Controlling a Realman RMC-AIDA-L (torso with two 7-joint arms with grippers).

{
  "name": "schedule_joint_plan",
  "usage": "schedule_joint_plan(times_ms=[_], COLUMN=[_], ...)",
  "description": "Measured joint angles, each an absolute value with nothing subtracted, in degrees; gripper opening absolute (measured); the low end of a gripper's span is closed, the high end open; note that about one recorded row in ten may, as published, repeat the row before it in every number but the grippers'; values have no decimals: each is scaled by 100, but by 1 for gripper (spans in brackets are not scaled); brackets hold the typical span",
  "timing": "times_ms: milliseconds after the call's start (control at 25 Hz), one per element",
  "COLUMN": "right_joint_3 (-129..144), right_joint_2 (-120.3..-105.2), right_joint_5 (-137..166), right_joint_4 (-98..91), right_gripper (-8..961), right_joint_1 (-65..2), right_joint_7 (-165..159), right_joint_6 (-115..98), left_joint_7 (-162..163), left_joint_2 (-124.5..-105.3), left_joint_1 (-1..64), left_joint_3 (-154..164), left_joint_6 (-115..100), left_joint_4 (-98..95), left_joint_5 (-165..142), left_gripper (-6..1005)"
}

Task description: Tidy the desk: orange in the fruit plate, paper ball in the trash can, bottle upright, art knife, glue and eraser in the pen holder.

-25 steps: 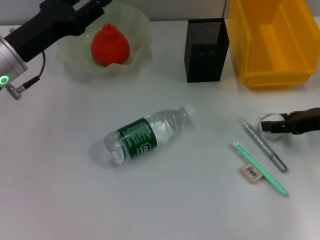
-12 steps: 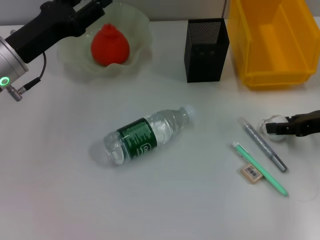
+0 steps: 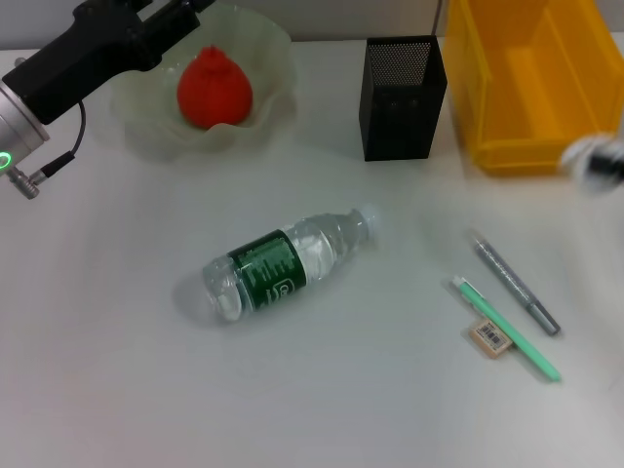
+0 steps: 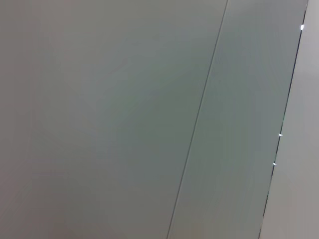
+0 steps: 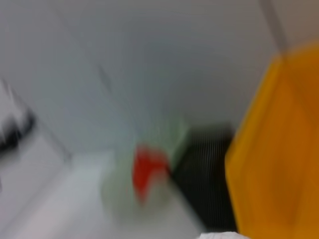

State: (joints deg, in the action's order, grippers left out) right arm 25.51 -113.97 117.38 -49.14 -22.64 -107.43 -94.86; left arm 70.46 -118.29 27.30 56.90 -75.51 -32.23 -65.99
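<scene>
Already the orange (image 3: 214, 86) sits inside the fruit plate (image 3: 268, 122) at the far left of the white table (image 3: 117, 370). The left arm reaches over that plate's far-left rim; its pincer is hidden from the head view, and its wrist camera shows only a plain grey surface, so I cannot tell how it stands.

At the right edge, just in front of the trash can (image 3: 531, 83), the right pincer (image 3: 606, 162) appears as a dark smear with the paper ball (image 3: 588, 156) as a white blur at its tip; the ball is off the table and looks held, though the blur leaves the grip itself uncertain. The right wrist view shows a white sliver of the ball at its lower edge, with the yellow bin, the black mesh and the orange beyond.

The bottle (image 3: 283, 265) lies on its side mid-table, cap pointing toward the pen holder (image 3: 402, 97), which stands beside the bin. Nearer the right front lie a grey pen (image 3: 515, 283) and a mint-green art knife (image 3: 507, 329), with the eraser (image 3: 490, 337) touching the knife's left side.
</scene>
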Motion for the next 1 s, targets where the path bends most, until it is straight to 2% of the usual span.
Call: schedule_joint_plan(times_ms=[280,440,600,760,1000], right_joint_3=[1935,1922,1973,2034,2030], right_joint_2=[-11425,-11715,-11889,-11907,-11911], right_joint_5=[9684,9534,9523,9521,9510], right_joint_4=[-3487,-3352,-3299,-3001,-2828], right_gripper=[521,521,521,535,556], right_joint_1=[-2332,-2713,-3102,-3462,-3619], right_joint_7=[-8527,-7789,-7340,-7083,-6509], right_joint_6=[-9088,-8278,-7219,-6312,-6152], left_joint_7=[7025,7046,7048,7049,7059], left_joint_2=[-11836,-11838,-11839,-11834,-11799], left_joint_1=[2730,2708,2642,2552,2427], left_joint_3=[5668,5669,5673,5705,5806], left_joint_6=[-7590,-7674,-7768,-7956,-8284], left_joint_4=[-3193,-3190,-3190,-3190,-3225], left_joint_5=[-6598,-6599,-6599,-6616,-6811], left_gripper=[606,606,606,607,607])
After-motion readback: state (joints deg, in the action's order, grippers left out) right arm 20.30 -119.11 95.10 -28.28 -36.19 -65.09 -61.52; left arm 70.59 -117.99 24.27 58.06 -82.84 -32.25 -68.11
